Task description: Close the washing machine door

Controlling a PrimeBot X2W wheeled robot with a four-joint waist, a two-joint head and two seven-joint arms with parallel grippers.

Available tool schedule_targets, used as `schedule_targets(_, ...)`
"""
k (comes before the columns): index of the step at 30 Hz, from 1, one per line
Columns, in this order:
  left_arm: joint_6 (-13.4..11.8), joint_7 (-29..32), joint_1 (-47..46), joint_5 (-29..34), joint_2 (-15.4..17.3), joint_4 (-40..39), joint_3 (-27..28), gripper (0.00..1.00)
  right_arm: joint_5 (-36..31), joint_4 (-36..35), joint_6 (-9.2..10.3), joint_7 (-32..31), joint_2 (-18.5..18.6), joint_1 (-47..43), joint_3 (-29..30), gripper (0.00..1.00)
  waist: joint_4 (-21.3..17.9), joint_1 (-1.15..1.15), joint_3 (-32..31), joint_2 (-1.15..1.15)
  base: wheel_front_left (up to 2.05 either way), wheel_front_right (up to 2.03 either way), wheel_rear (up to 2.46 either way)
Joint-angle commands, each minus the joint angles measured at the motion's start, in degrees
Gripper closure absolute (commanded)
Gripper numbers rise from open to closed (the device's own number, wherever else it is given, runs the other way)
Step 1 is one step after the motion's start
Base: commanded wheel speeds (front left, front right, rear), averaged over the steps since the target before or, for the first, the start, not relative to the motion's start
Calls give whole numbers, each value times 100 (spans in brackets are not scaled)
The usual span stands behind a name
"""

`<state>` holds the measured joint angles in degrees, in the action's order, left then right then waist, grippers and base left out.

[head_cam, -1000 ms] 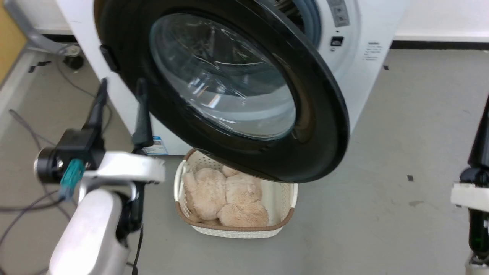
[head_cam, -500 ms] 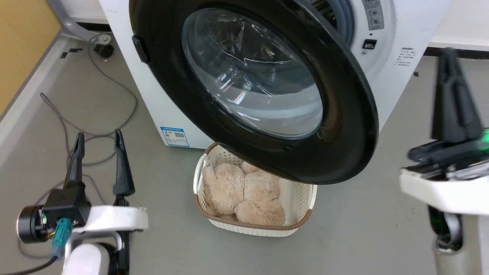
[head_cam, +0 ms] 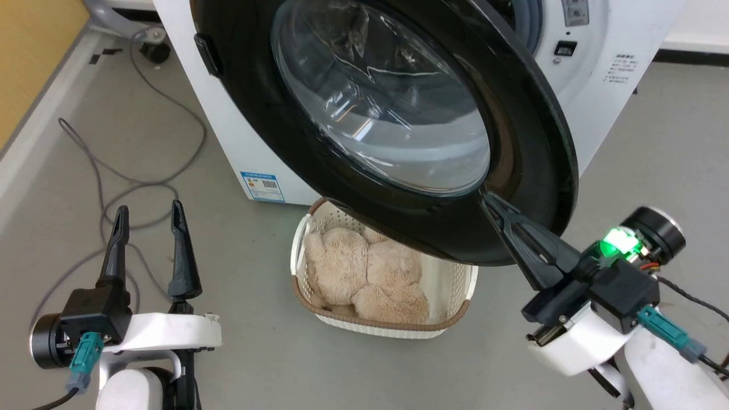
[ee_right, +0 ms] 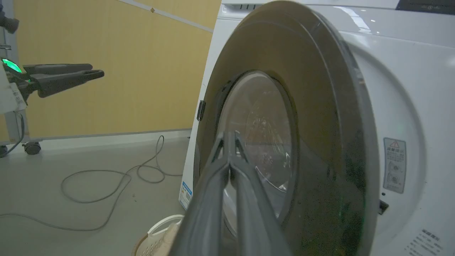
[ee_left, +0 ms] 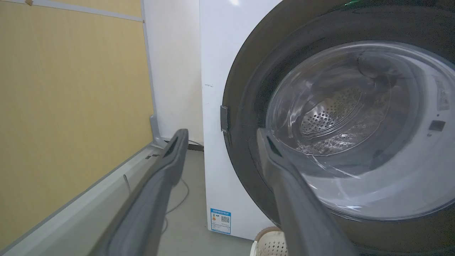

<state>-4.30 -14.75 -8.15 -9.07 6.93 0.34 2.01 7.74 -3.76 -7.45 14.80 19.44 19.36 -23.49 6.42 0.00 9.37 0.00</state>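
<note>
a: how is the right gripper [head_cam: 491, 200] looking?
b: its fingers are pressing together on nothing, tips pointing at the lower right rim of the washing machine door [head_cam: 535, 131]. i cannot tell whether they are touching.
a: and the left gripper [head_cam: 149, 209]?
b: it is standing spread at the lower left, well apart from the door.
a: the door itself?
b: it is hanging open from the washing machine [head_cam: 609, 34], above a laundry basket [head_cam: 297, 267] holding a beige plush toy [head_cam: 364, 273].

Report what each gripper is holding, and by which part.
Nothing is held. The left gripper is open and empty. The right gripper is shut on nothing, its tips at the black rim of the washing machine door; contact cannot be told.
</note>
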Motion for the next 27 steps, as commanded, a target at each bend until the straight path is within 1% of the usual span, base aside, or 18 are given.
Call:
schedule_targets(1,87,-25,-32,62,-84,19,91,0,-47,253,-3,19,118,-55,-29,100,-6,0,91,0,0,0,0)
schedule_targets(8,242,-25,-164,183,-236,-37,191,0,-157,854,-3,20,262,-3,148,100,-11,0,349,0,0,0,0)
schedule_targets(11,322,-25,-245,262,-287,-49,178,0,-161,1068,-3,20,266,87,363,100,-4,0,515,0,0,0,0)
schedule_targets(15,376,-25,-395,343,-337,-70,141,0,-133,1280,-3,20,206,261,799,100,26,0,767,0,0,0,0)
schedule_targets(23,381,-25,-724,395,-387,-152,68,0,-105,1673,-3,20,196,1000,1489,100,107,0,1327,0,0,0,0)
schedule_targets(27,345,-25,-887,364,-397,-193,32,0,-165,1872,-3,20,224,1460,1609,100,168,0,1580,0,0,0,0)
